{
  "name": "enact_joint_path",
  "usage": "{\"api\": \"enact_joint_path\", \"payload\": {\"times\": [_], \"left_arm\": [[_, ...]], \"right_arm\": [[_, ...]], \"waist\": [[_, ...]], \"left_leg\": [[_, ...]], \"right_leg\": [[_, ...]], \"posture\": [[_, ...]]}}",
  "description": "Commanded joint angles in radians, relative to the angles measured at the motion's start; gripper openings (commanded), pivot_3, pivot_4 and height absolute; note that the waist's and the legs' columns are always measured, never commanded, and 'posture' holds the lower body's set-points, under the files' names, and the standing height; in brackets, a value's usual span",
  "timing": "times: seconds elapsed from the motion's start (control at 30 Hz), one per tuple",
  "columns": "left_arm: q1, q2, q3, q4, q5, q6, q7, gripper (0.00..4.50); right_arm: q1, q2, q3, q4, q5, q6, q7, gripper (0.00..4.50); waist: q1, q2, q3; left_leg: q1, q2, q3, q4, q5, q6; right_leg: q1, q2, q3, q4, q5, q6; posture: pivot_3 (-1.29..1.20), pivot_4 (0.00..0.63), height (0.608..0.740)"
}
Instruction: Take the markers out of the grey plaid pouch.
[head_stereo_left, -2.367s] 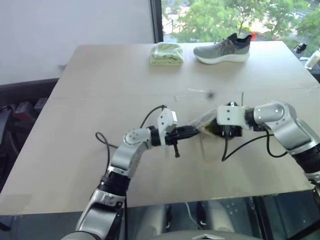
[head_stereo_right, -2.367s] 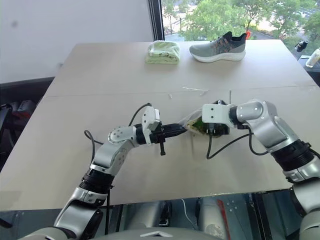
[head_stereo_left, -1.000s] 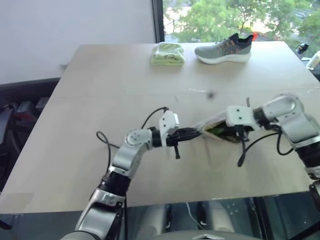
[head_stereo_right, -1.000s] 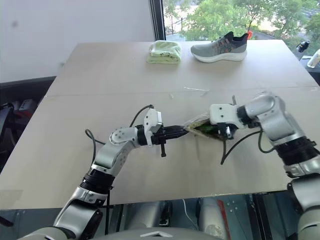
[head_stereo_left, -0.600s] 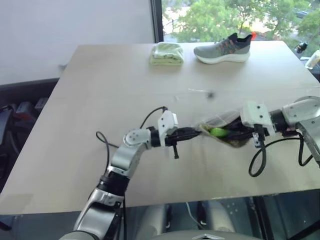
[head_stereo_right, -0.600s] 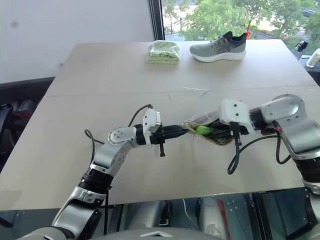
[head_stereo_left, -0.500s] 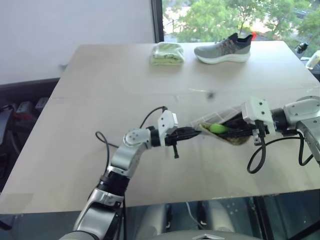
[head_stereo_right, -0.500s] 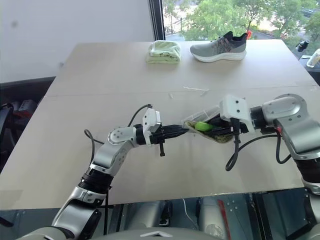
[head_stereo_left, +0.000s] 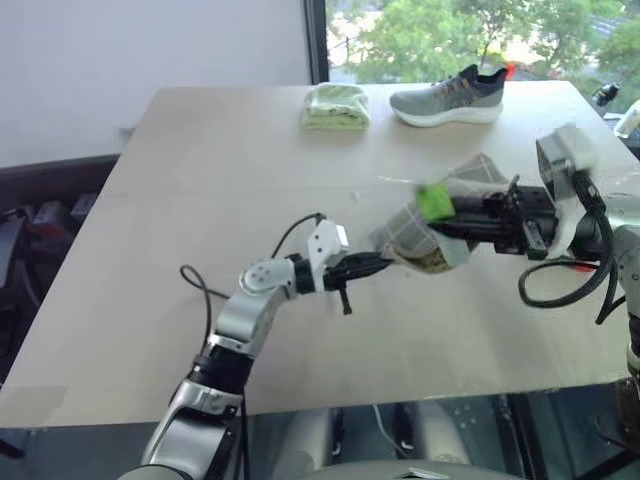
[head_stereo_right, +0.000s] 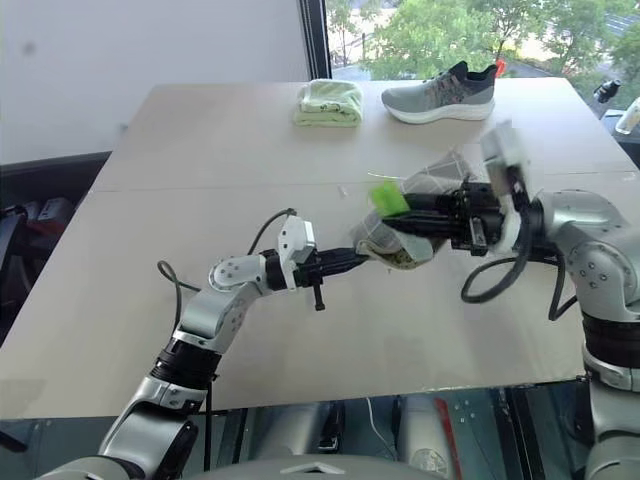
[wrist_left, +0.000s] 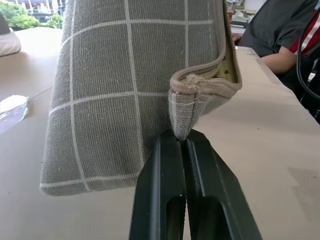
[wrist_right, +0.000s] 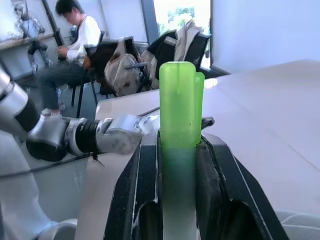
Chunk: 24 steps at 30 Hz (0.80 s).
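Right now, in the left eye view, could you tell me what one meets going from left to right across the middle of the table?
left gripper → grey plaid pouch → right gripper clamping the lime-green marker.

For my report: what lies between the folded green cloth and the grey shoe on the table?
Nothing: bare table separates cloth and shoe, seen in both eye views.

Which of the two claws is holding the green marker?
The right gripper, lifted above the table, clamps the lime-green marker. The left gripper pinches the grey plaid pouch instead.
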Motion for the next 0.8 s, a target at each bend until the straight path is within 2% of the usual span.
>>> {"api": "enact_joint_path", "payload": {"times": [0.03, 0.17, 0.27, 0.37, 0.43, 0.6, 0.67, 0.8], "left_arm": [[0.009, 0.010, 0.040, -0.043, -0.011, 0.005, 0.029, 0.00], [0.011, 0.006, 0.061, -0.049, -0.010, 0.005, 0.066, 0.00], [0.016, 0.010, 0.071, -0.062, -0.013, 0.011, 0.081, 0.00], [0.031, 0.032, 0.094, -0.080, -0.018, 0.016, 0.094, 0.00], [0.046, 0.058, 0.117, -0.097, -0.018, 0.020, 0.099, 0.00], [0.102, 0.150, 0.180, -0.157, -0.022, 0.036, 0.097, 0.00], [0.120, 0.176, 0.198, -0.171, -0.021, 0.035, 0.096, 0.00], [0.159, 0.209, 0.232, -0.204, -0.025, 0.051, 0.111, 0.00]], "right_arm": [[-0.067, 0.022, -0.131, 0.058, 0.167, 0.083, -0.159, 0.34], [-0.062, 0.092, -0.212, 0.120, 0.382, 0.172, -0.349, 0.34], [-0.040, 0.108, -0.227, 0.121, 0.367, 0.148, -0.421, 0.34], [-0.010, 0.029, -0.164, 0.141, 0.171, 0.075, -0.419, 0.34], [0.031, -0.075, -0.065, 0.168, -0.042, -0.026, -0.374, 0.34], [0.090, -0.281, 0.157, 0.288, -0.441, -0.254, -0.279, 0.34], [0.096, -0.304, 0.201, 0.316, -0.528, -0.310, -0.264, 0.34], [0.111, -0.258, 0.194, 0.329, -0.538, -0.283, -0.250, 0.34]], "waist": [[0.000, 0.000, 0.000], [0.001, 0.000, 0.000], [0.001, 0.000, 0.000], [0.001, 0.000, 0.000], [0.001, 0.000, 0.000], [-0.001, 0.000, 0.000], [-0.003, 0.000, 0.000], [-0.002, 0.000, 0.000]], "left_leg": [[-0.001, 0.000, 0.000, 0.000, 0.000, 0.000], [-0.004, 0.000, -0.001, 0.000, 0.000, 0.000], [-0.006, 0.000, -0.001, 0.000, 0.000, 0.000], [-0.006, -0.001, 0.000, 0.000, 0.000, 0.000], [-0.006, -0.002, 0.000, 0.001, 0.000, 0.000], [-0.005, -0.002, 0.003, 0.001, 0.000, 0.001], [-0.005, -0.001, 0.003, 0.001, 0.000, 0.001], [-0.004, 0.002, 0.004, 0.002, 0.000, 0.000]], "right_leg": [[-0.001, 0.000, 0.000, 0.000, 0.000, 0.000], [-0.004, 0.000, -0.002, 0.000, 0.000, 0.000], [-0.004, 0.000, -0.002, 0.000, 0.000, 0.000], [-0.005, -0.001, -0.002, 0.000, 0.000, 0.000], [-0.004, -0.001, -0.002, 0.000, 0.000, 0.000], [-0.004, 0.003, -0.003, 0.000, 0.000, 0.000], [-0.005, 0.006, -0.003, 0.000, 0.000, 0.000], [-0.004, 0.012, -0.002, 0.000, 0.000, 0.000]], "posture": [[0.00, 0.150, 0.740], [0.00, 0.150, 0.740], [0.00, 0.150, 0.740], [0.00, 0.150, 0.740], [0.00, 0.150, 0.740], [0.00, 0.150, 0.740], [0.00, 0.150, 0.740], [0.00, 0.150, 0.740]]}}
